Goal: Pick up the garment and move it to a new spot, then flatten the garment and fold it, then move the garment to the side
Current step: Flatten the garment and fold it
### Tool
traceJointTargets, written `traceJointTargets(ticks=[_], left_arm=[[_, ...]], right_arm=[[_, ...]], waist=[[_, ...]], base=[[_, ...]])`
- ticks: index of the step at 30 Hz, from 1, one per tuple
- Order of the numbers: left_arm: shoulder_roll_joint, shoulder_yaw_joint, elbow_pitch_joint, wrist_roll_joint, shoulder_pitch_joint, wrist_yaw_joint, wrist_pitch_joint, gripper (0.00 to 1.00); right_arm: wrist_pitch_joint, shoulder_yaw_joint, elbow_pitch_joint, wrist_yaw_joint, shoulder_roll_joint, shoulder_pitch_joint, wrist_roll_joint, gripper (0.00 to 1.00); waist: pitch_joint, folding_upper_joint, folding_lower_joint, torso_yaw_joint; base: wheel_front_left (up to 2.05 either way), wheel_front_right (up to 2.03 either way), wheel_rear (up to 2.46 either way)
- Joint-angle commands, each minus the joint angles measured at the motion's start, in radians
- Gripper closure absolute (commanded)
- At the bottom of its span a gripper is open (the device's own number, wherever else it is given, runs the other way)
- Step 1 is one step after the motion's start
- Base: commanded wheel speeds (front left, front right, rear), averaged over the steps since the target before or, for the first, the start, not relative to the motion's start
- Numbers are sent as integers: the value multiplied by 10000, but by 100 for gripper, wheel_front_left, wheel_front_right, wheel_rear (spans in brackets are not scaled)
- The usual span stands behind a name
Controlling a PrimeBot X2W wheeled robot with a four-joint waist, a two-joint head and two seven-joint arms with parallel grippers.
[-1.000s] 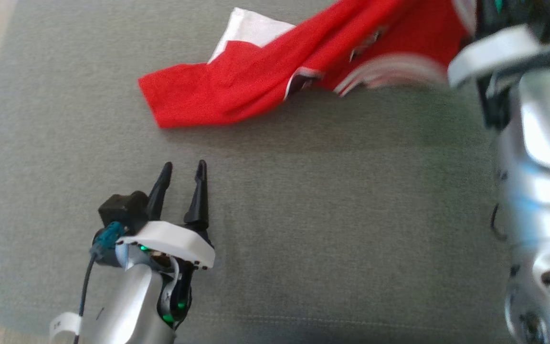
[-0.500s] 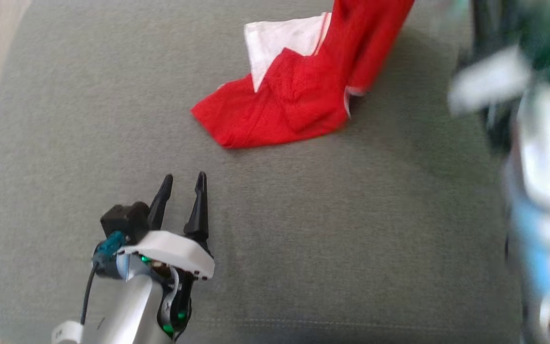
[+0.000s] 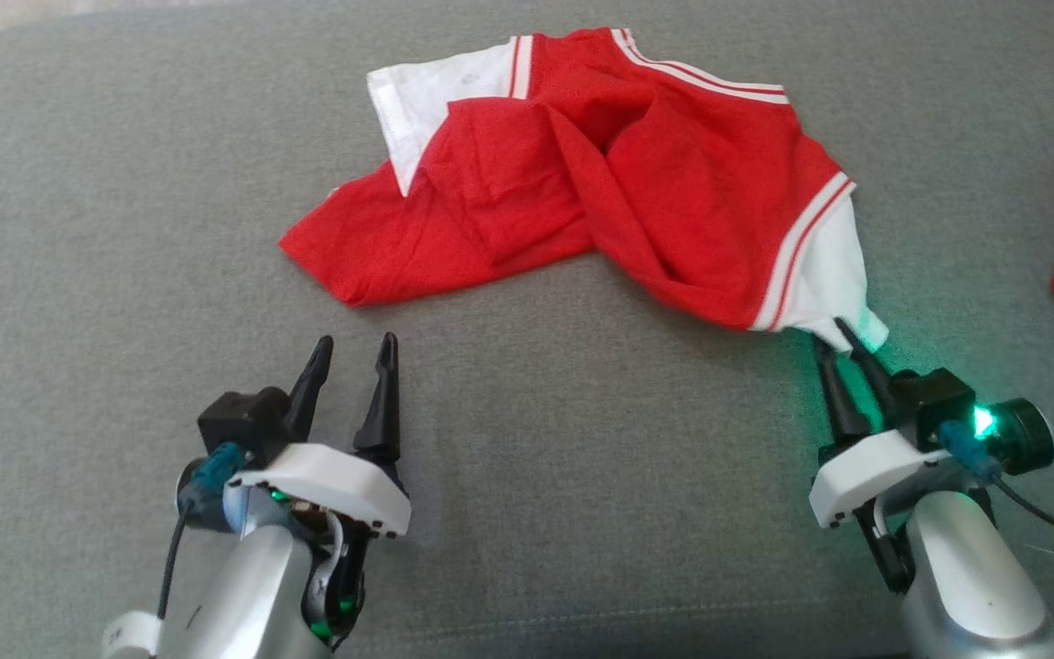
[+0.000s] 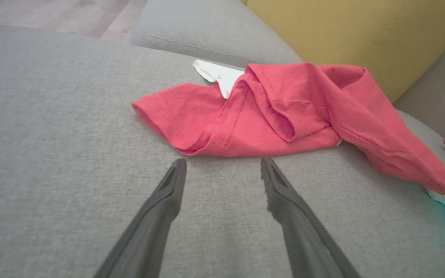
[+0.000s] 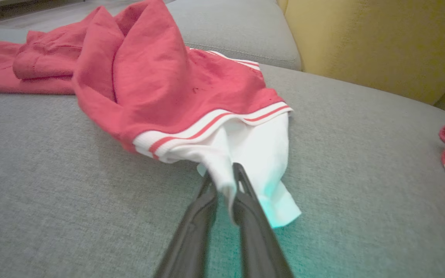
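The red shirt (image 3: 637,174) lies crumpled on the sofa cushion (image 3: 582,476); my right claw (image 3: 831,334) pinches its white sleeve (image 5: 261,154) to tug it flat, while my left claw (image 3: 356,340) hovers spread nearby, ready to help.

The head view looks steeply down on the grey cushion (image 3: 582,476) from above; both wrist views sit low and near, facing the far yellow backrest (image 4: 354,34), sharing the red garment (image 3: 637,183) between them

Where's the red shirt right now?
In the head view, the shirt lies crumpled on the grey cushion, centre-far, its white sleeve pinched in the right jaws.
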Motion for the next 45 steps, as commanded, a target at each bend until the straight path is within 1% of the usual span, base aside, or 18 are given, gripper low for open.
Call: traceJointTargets(ticks=[1, 3, 10, 15, 19, 21, 26, 35, 36, 37, 38, 39, 40, 45], left_arm=[[116, 206, -244, 72, -363, -26, -51, 0], [116, 63, -208, 45, -576, -83, -51, 0], [116, -744, 102, -503, -1867, -584, -51, 0], [116, -992, 581, -591, -2599, -702, -51, 0], [116, -979, 1145, -522, -3215, -704, -51, 0], [116, -935, 1675, -421, -3609, -698, -51, 0], [116, -649, 2268, -457, -4086, -666, -51, 0], [116, -429, 2524, -308, -4406, -767, -51, 0], [116, -417, 2517, -299, -4416, -777, -51, 12], [116, -405, 2516, -304, -4413, -789, -51, 36], [116, -404, 2512, -315, -4404, -800, -51, 62], [116, -403, 2507, -304, -4400, -786, -51, 93], [116, -398, 2503, -290, -4390, -771, -51, 100], [116, -378, 2493, -180, -4355, -734, -51, 100]], right_arm=[[-65, 111, -320, -9, 103, -134, 79, 0], [-65, 58, -394, -9, 218, -139, 138, 0], [-65, 119, -900, -9, 436, -430, 336, 0], [-65, 351, -1064, -9, 481, -608, 476, 0], [-65, 596, -1314, -9, 496, -774, 794, 0], [-65, 814, -1481, -9, 498, -870, 1055, 0], [-65, 1004, -1708, -9, 499, -937, 1365, 0], [-65, 959, -1921, -9, 500, -935, 1597, 0], [-65, 951, -1931, -9, 500, -936, 1604, 0], [-65, 946, -1937, -9, 501, -934, 1611, 0], [-65, 944, -1944, -9, 501, -931, 1624, 0], [-65, 935, -1957, -9, 501, -934, 1636, 0], [-65, 927, -1962, -9, 501, -941, 1661, 0], [-65, 904, -1947, -9, 501, -992, 1703, 0]], waist=[[47, 0, 0, -98], [140, 0, 0, -193], [586, 0, 0, -503], [814, 0, 0, -724], [1036, 0, 0, -947], [1188, 0, 0, -1140], [1389, 0, 0, -1454], [1584, 0, 0, -1701], [1588, 0, 0, -1701], [1581, 0, 0, -1701], [1584, 0, 0, -1697], [1588, 0, 0, -1687], [1586, 0, 0, -1678], [1562, 0, 0, -1602]], base=[[0, 0, 0], [0, 0, 0], [0, 0, 0], [0, 0, 0], [0, 0, 0], [0, 0, 0], [0, 0, 0], [0, 0, 0], [0, 0, 0], [0, 0, 0], [0, 0, 0], [0, 0, 0], [0, 0, 0], [0, 0, 0]])
